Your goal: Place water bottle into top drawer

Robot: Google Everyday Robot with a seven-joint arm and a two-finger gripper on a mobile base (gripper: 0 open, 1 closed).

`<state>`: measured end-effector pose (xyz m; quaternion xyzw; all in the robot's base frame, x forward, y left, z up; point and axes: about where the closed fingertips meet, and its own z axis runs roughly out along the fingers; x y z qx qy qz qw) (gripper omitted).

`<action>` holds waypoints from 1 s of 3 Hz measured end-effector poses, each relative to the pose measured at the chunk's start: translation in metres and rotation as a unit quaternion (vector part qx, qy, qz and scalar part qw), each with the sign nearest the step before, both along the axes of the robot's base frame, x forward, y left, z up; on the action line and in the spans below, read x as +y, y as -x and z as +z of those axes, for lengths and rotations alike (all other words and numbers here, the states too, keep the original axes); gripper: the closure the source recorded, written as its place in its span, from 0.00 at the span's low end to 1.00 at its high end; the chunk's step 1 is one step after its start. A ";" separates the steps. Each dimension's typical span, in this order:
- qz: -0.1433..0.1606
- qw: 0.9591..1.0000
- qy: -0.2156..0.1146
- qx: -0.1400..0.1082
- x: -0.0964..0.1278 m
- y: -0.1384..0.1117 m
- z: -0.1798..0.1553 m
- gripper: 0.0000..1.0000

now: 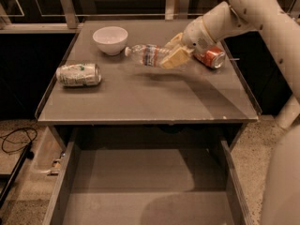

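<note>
Gripper [171, 54] clamped on water bottle [145, 55] (cap leftward) near counter's [140, 100] far edge; top drawer [63, 186] open below the front edge.

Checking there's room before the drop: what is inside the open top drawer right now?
Only its bare grey floor shows in the top drawer; its back hides under the table, its front is cut off. The gripper holds the water bottle over the table.

The white arm [262, 13] reaches in from the upper right, wrist angled leftward. Its gripper [172, 56] has tan fingers [177, 59] clamped on the water bottle [146, 54], whose cap sticks out left of the jaws.
</note>
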<state>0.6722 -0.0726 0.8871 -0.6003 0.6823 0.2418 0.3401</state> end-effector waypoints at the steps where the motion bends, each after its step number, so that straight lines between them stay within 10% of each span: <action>1: 0.001 0.999 -0.016 -0.031 -0.017 0.044 0.014 1.00; 3: -0.038 0.992 -0.058 -0.105 -0.036 0.140 0.027 1.00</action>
